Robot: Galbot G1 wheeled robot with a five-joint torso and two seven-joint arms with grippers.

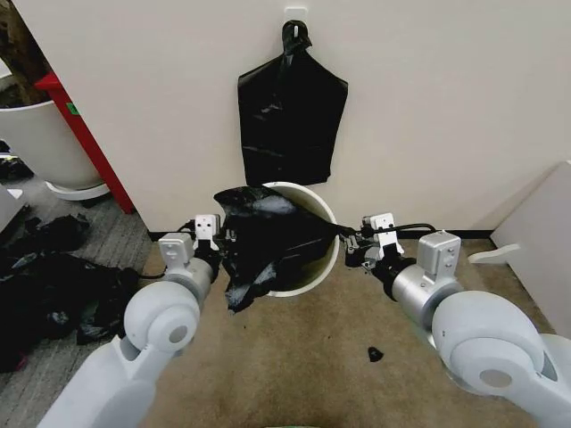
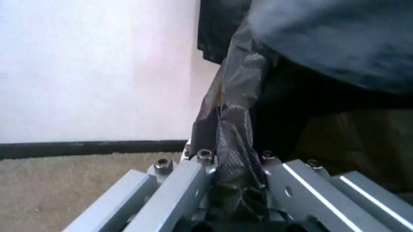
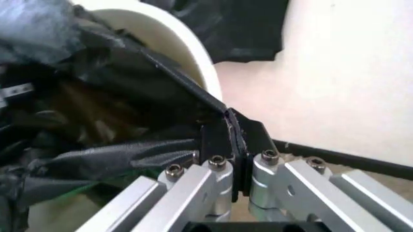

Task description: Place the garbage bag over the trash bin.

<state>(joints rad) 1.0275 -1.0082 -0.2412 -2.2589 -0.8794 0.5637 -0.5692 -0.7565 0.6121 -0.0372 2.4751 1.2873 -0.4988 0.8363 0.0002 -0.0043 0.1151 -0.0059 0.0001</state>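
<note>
Garbage bag (image 1: 268,241): one thin glossy black sheet, heavily wrinkled, stretched between the two grippers and draped across the mouth of the trash bin (image 1: 323,214). A loose flap hangs down past the bin's near rim on the robot's left side.

Trash bin: one cream-white round bucket on the tan carpet (image 1: 303,357), against the wall; far and right rim visible, rest covered by the bag.

Left gripper (image 1: 223,239): at the bag's left edge, jaws clamped on a bunched strip of film; the left wrist view shows the plastic (image 2: 235,145) pinched between the fingers.

Right gripper (image 1: 351,241): at the bin's right rim, jaws closed on a taut edge of the bag (image 3: 174,82); the right wrist view shows the film running into the closed pads, bin rim (image 3: 187,43) just beyond.

Other items: one knotted bunch of flat black bags (image 1: 292,116) hanging on the wall above the bin; one heap of dull black material (image 1: 49,285) on the floor at left; one small black scrap (image 1: 375,354) on the carpet.
</note>
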